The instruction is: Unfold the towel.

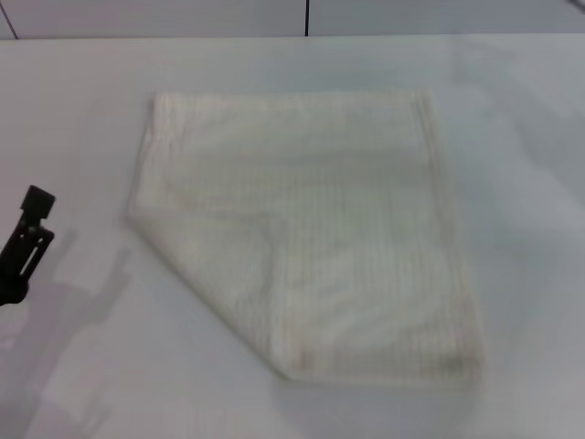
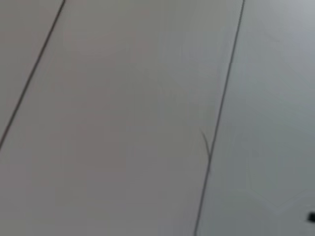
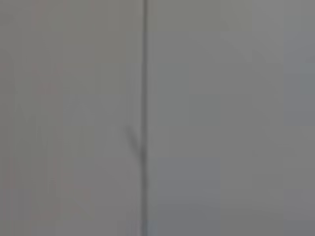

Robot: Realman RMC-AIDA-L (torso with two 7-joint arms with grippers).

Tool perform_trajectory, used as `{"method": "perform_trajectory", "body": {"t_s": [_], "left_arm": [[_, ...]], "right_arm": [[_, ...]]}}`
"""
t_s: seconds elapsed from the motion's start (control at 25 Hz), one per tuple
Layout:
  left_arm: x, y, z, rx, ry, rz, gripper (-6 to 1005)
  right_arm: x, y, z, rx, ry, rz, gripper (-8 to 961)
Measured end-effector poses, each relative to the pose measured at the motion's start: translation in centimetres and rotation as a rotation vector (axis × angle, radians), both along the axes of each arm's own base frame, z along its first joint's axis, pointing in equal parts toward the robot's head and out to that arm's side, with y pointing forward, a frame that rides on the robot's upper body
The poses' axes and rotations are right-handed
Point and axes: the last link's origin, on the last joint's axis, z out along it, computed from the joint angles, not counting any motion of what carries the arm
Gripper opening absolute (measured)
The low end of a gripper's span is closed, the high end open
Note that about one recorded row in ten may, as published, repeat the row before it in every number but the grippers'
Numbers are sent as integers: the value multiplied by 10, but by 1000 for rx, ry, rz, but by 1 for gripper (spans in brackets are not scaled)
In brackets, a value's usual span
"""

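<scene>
- The towel [image 1: 311,233] lies flat on the white table [image 1: 82,110], near the middle of the head view.
- Its near-left corner is folded over onto the cloth, so a slanted edge runs from about 9 o'clock down to 6 o'clock of the towel.
- The left gripper [image 1: 23,247] is at the left edge of the head view, at 9 o'clock from the towel, well apart from it and not touching it.
- Its jaws hold nothing; if they are released or clenched I cannot tell.
- The right gripper is not in view.
- Both wrist views show only grey panels with dark seams.
</scene>
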Motion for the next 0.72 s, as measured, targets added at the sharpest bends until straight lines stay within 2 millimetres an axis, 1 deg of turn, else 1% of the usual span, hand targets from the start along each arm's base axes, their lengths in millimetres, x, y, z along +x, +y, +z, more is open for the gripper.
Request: {"method": "perform_trajectory", "body": {"t_s": [0.04,0.08,0.12,0.16,0.2,0.24,0.32,0.36,0.4,0.44,0.48,0.52,0.6,0.64,0.68,0.72], "left_arm": [[0,0,0,0,0,0,814],[1,2,0,-8,1,-10,814],[2,9,1,-35,5,-36,813],[2,9,1,-35,5,-36,813],[3,12,2,-47,6,-47,813],[5,19,4,-83,7,-77,813],[8,28,6,-121,5,-110,813],[8,28,6,-121,5,-110,813],[9,32,7,-136,7,-123,813],[9,32,7,-136,7,-123,813],[14,43,8,-170,19,-155,813],[15,46,7,-179,23,-164,813],[15,46,7,-179,23,-164,813],[18,51,6,-195,35,-179,813],[18,51,6,-195,35,-179,813],[26,66,1,-248,75,-208,813]], "right_arm": [[0,0,0,0,0,0,-1],[-4,4,-2,-79,-18,-3,-1],[-11,11,-6,-235,-70,-17,-1],[-11,11,-6,-235,-70,-17,-1],[-16,17,-9,-392,-144,-60,-1],[-18,19,-12,-460,-195,-87,-1],[-19,22,-15,-590,-302,-180,-1],[-19,22,-15,-590,-302,-180,-1],[-19,23,-16,-632,-351,-224,-1],[-16,23,-18,-668,-397,-272,-1],[-16,24,-19,-695,-437,-310,-1],[-14,24,-20,-717,-480,-352,-1],[-11,22,-25,-756,-565,-412,-1],[-10,20,-27,-768,-576,-419,-1],[-10,20,-27,-768,-576,-419,0],[-10,18,-31,-784,-583,-424,0]]}}
